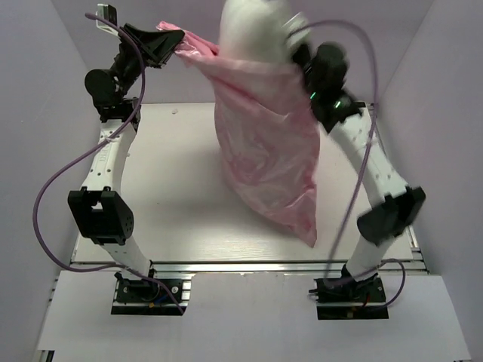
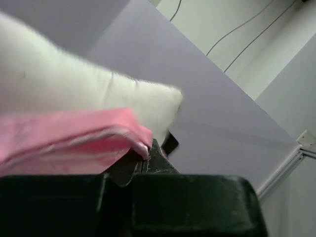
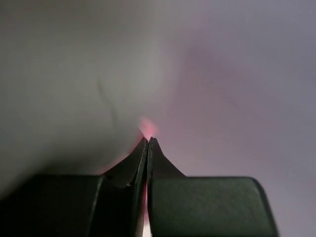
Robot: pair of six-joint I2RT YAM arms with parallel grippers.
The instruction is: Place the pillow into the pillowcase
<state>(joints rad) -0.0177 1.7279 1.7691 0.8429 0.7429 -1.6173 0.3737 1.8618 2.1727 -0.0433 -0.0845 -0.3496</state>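
Both arms are raised high. The left gripper (image 1: 164, 47) has its jaws pinched shut on the mouth edge of the pillowcase (image 1: 264, 143), with pink fabric bunched right at the tips. The right gripper (image 1: 303, 59) is blurred from above. Its wrist view shows the jaws closed tight with a pink sliver at the tips, probably the opposite rim of the pillowcase. The pillow (image 1: 253, 30) sits inside, between the two sets of jaws, its white top bulging out above the opening. The pillowcase hangs below both jaws, its bottom corner drooping over the table (image 1: 166, 188).
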